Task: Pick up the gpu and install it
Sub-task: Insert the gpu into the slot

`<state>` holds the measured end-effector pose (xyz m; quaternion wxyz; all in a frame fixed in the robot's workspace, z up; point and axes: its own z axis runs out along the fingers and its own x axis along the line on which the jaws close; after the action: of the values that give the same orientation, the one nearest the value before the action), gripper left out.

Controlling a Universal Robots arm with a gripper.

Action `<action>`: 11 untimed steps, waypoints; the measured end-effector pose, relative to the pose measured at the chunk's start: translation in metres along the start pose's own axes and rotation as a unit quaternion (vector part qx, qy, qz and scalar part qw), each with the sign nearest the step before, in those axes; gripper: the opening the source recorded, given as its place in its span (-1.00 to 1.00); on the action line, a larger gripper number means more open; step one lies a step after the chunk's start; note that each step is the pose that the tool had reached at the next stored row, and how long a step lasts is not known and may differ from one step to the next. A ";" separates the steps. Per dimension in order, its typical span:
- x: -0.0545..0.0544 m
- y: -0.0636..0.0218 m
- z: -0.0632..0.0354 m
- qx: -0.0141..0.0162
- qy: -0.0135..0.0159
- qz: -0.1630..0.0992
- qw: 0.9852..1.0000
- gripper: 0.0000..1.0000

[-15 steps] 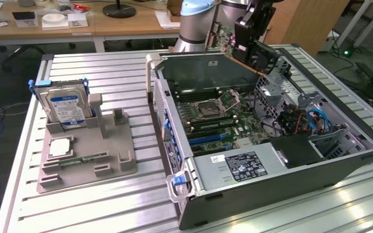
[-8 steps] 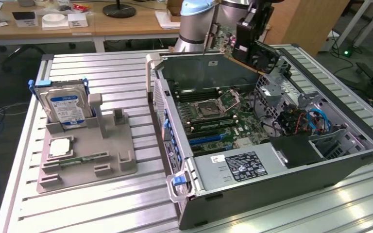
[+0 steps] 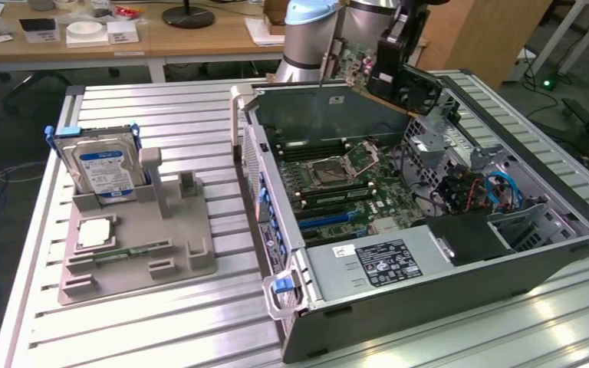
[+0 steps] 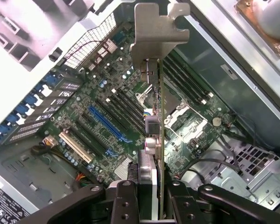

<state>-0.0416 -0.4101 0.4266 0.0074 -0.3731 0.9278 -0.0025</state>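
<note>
Silvery bracket foremost, the gpu (image 4: 157, 32) is hanging edge-on above the motherboard (image 4: 98, 112) of the open computer case (image 3: 459, 284), while the gripper (image 4: 151, 193) is pinching the card between its fingers.

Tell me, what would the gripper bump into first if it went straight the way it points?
The gripper, shut on the gpu, points down into the open computer case. Going straight, the gpu would probably touch the motherboard first, near the CPU socket; depth is hard to judge.
</note>
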 end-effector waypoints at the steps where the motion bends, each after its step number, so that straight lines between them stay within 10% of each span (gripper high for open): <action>1: 0.000 -0.0001 0.0000 0.000 0.000 -0.005 1.000 -0.44; 11: 0.001 -0.0013 0.0000 -0.001 -0.001 -0.052 0.999 -0.44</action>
<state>-0.0416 -0.4118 0.4266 0.0075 -0.4210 0.9070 -0.0021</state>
